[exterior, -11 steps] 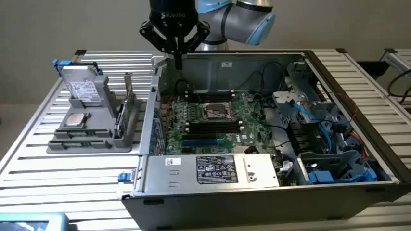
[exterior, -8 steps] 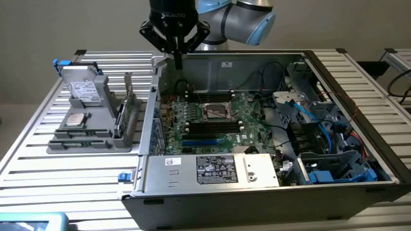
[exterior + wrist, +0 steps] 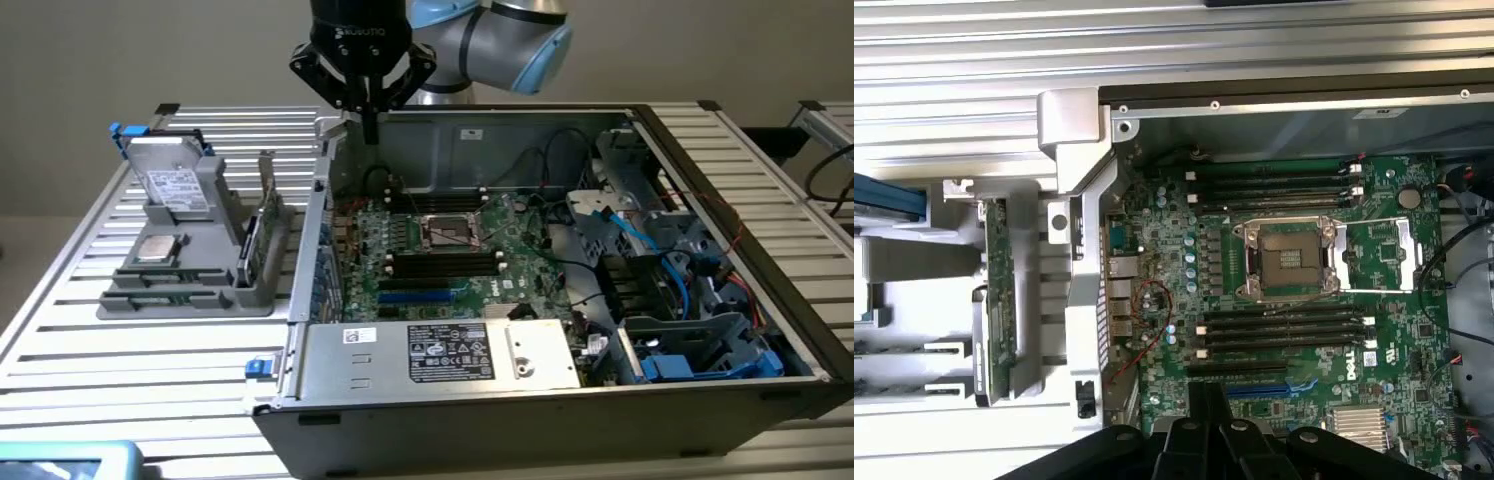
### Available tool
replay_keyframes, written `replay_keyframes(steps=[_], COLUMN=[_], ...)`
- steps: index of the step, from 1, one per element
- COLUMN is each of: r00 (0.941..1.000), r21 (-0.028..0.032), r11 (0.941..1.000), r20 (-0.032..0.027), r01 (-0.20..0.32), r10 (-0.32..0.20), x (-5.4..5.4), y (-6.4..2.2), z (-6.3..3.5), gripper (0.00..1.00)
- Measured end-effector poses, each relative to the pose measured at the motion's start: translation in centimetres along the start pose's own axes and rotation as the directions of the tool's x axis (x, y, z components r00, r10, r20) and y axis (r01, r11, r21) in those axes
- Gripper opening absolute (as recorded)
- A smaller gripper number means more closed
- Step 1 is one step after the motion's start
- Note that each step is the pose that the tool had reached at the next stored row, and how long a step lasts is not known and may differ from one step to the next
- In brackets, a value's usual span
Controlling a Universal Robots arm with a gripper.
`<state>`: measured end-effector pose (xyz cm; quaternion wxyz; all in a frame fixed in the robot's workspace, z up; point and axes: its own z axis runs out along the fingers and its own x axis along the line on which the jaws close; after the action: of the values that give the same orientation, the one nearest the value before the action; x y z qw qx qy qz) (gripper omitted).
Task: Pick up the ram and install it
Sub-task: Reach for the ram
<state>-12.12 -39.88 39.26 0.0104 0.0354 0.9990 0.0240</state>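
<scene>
My gripper (image 3: pixel 370 128) hangs shut and holds nothing, above the far corner of the open computer case (image 3: pixel 400 365) on the exterior view's left. In the wrist view the shut gripper (image 3: pixel 1206 412) hovers over the motherboard (image 3: pixel 1184 250). The ram (image 3: pixel 248 250) is a thin stick standing on edge in a grey holder (image 3: pixel 187 295) outside the case, well apart from the gripper. Beside it stands a taller green card (image 3: pixel 276 225). A green board edge (image 3: pixel 1001 290) shows in the holder; I cannot tell which board it is. Black memory slots (image 3: pixel 1284 330) flank the processor socket (image 3: pixel 1289 260).
The holder also carries a drive (image 3: pixel 174 185) and a silver processor chip (image 3: pixel 158 248). Cables and blue drive bays (image 3: pixel 667 290) crowd the case on the exterior view's right. A power supply box (image 3: pixel 441 350) lies along the near side. The case's metal wall (image 3: pixel 310 250) separates holder and motherboard.
</scene>
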Motion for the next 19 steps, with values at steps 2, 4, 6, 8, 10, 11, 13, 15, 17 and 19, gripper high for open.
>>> replay_keyframes(steps=[2,4,6,8,10,11,13,15,17,19], r00=[1.0,1.0,1.0,1.0,1.0,1.0,1.0,1.0,1.0,1.0], r21=[0.0001,0.0003,0.0001,0.0001,0.0,0.0001,0.0,0.0,0.0,0.0001], r11=[1.0,1.0,1.0,1.0,1.0,1.0,1.0,1.0,1.0,1.0], r20=[0.0,-0.0001,0.0,0.0,0.0,0.0,0.0,-0.0001,-0.0006,-0.0015], r01=[0.0,0.0,0.0,0.0,0.0,0.0,0.0,0.0,0.0,0.0], r10=[0.0,0.0,0.0,0.0,0.0,0.0,0.0,0.0,0.0,0.0], x=[0.0,0.3,0.6,1.2,1.9,2.4,3.2,4.0,4.8,5.6], y=[-0.02,-0.11,-0.36,-0.6,-0.8,-0.91,-1.1,-1.24,-1.4,-1.52], z=[-0.01,-0.02,-0.03,-0.05,-0.07,-0.09,-0.1,-0.11,-0.12,-0.12], gripper=[0.11,0.11,0.11,0.11,0.11,0.11,0.11,0.11,0.11,0.11])
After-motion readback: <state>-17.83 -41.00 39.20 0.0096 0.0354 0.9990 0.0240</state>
